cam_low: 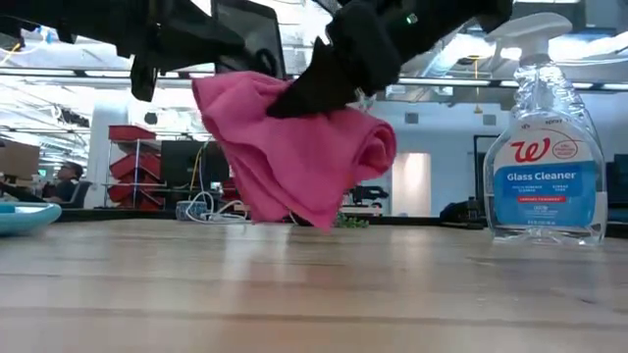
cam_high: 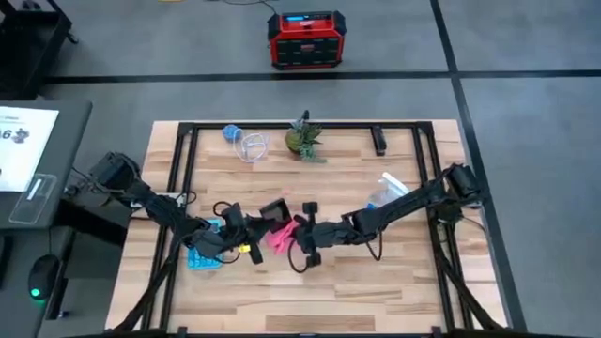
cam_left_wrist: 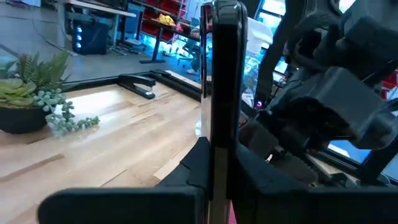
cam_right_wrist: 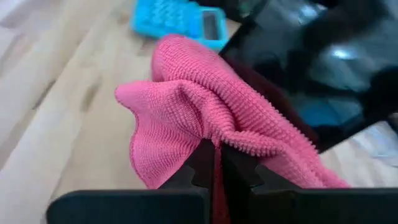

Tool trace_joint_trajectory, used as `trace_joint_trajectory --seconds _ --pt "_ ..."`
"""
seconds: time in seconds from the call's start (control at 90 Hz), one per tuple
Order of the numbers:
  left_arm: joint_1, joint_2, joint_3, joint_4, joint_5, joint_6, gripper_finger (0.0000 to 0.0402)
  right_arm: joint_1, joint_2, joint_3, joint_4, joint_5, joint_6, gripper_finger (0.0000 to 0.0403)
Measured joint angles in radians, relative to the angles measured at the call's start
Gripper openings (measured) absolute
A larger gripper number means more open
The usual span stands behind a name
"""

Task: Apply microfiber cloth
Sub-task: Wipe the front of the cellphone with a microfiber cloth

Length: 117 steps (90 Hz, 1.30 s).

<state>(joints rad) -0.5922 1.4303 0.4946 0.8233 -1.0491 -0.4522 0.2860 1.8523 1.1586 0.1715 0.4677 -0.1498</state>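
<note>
— What sits closest in the right wrist view?
— The right gripper point(cam_right_wrist: 214, 168), its two fingers pinched together on a fold of the pink cloth point(cam_right_wrist: 205, 118). The cloth bunches up against the glossy black phone point(cam_right_wrist: 311, 68), and the light blue calculator point(cam_right_wrist: 180, 22) lies on the wood beyond the cloth.

— And the left wrist view?
— The left gripper point(cam_left_wrist: 217, 171) is clamped on the phone point(cam_left_wrist: 221, 74), seen edge-on and standing upright. The right arm's dark wrist crowds in just beside the phone. A small potted plant point(cam_left_wrist: 28, 99) stands well off on the table point(cam_left_wrist: 124, 137).

— The low view?
— The cloth point(cam_low: 294, 147) hangs in the air, its lowest corner just above or grazing the table; which, one cannot tell. A spray bottle of glass cleaner point(cam_low: 545, 147) stands upright well to one side of the cloth.

— From above?
— The two grippers meet near the table's middle, the cloth point(cam_high: 280, 240) between them and touching the phone point(cam_high: 273, 212). The calculator point(cam_high: 202, 255) lies beside the left gripper point(cam_high: 254, 223); the right gripper point(cam_high: 299, 237) is just past the cloth.
</note>
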Motion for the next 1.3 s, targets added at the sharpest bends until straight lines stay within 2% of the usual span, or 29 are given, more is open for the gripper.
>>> trace_joint_trajectory --seconds 0.089,0.2,0.344,0.478,0.544,0.7,0.789,1.211,1.3 --pt "0.000 0.000 0.000 0.000 0.006 -0.001 0.0013 0.011 -0.002 0.015 0.072 0.072 -0.008 0.0000" --pt "-0.001 0.000 0.000 -0.002 0.019 -0.002 0.0013 0.003 -0.003 0.022 0.101 0.004 -0.012 0.0000" --pt "-0.001 0.000 0.000 -0.004 0.021 0.001 0.0013 -0.010 0.000 0.022 -0.041 -0.072 0.033 0.0000" --pt "0.000 0.000 0.000 -0.005 0.009 0.004 0.0013 -0.013 0.001 0.021 -0.122 -0.048 0.043 0.0000" --pt "0.000 0.000 0.000 0.000 0.002 0.004 0.0013 -0.011 -0.004 0.018 -0.081 -0.022 0.044 0.0000" --pt "0.000 0.000 0.000 0.005 0.012 0.003 0.0013 -0.012 -0.003 0.019 0.132 -0.009 0.066 0.0000" --pt "0.000 0.000 0.000 -0.001 0.019 0.002 0.0013 -0.013 0.001 0.020 0.140 -0.021 0.073 0.0000" --pt "-0.002 0.000 0.001 0.003 0.029 0.003 0.0013 -0.023 0.002 0.020 -0.413 -0.009 0.191 0.0000" --pt "-0.001 0.000 0.001 0.010 0.021 0.016 0.0013 -0.014 0.002 0.020 -0.465 -0.059 0.202 0.0000"
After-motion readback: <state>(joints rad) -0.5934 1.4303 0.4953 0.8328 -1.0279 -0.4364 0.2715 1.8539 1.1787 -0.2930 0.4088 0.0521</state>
